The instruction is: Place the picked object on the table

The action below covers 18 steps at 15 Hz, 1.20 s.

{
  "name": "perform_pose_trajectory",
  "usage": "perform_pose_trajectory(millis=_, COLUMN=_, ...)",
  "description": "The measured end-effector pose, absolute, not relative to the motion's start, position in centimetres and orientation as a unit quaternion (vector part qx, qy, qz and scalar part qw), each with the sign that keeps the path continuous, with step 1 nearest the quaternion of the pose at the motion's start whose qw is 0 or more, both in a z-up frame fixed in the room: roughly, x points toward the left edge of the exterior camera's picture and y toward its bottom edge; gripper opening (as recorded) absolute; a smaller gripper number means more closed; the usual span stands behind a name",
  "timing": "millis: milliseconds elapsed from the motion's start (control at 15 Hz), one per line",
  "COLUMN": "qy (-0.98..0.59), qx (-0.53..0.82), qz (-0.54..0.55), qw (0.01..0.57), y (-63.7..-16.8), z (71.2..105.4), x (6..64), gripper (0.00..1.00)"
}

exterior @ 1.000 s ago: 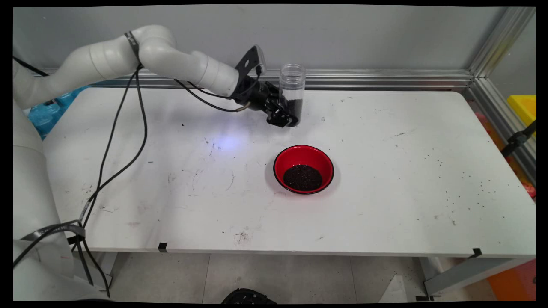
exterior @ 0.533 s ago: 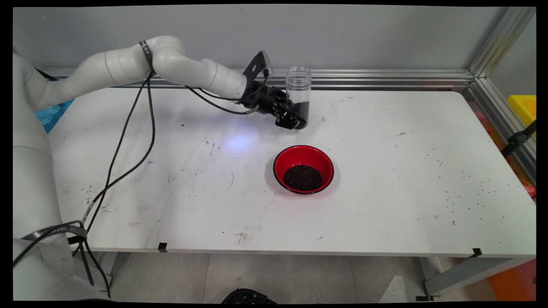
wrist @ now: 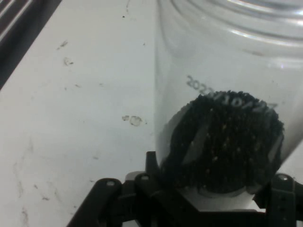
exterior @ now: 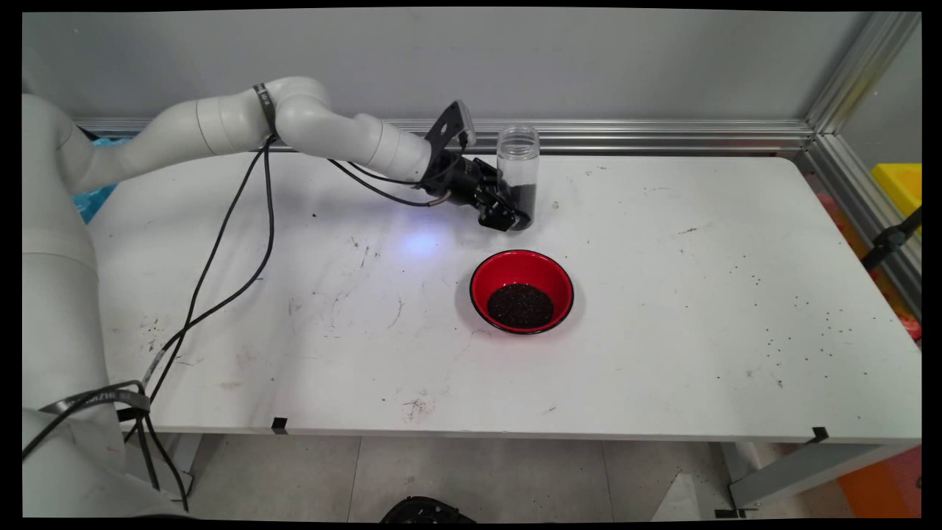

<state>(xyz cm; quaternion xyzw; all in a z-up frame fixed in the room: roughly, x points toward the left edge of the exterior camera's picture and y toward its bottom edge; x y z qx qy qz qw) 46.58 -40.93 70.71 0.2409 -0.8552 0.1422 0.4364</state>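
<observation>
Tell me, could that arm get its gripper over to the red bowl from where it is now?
Probably yes: bare table lies between the gripper and the red bowl, but it is clamped on the clear jar of dark grains.

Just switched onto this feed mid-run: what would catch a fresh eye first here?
The gripper is shut on a clear jar, upright near the table's far edge, with dark grains filling its lower part. In front of it, toward the near side, stands a red bowl with a heap of the same dark grains. A scatter of loose grains dots the table's right part.
</observation>
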Motion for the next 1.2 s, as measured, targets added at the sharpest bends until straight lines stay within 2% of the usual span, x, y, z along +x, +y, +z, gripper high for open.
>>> perform_pose_trajectory(millis=1067, qy=-0.856, qx=0.244, qz=0.134, qw=0.436, y=-41.1, z=68.3, x=46.1, gripper=0.0)
perform_pose_trajectory(millis=1133, qy=-0.855, qx=0.245, qz=0.134, qw=0.436, y=-41.1, z=68.2, x=46.1, gripper=1.0)
perform_pose_trajectory(millis=1200, qy=-0.855, qx=0.245, qz=0.134, qw=0.436, y=-41.1, z=68.1, x=46.1, gripper=1.0)
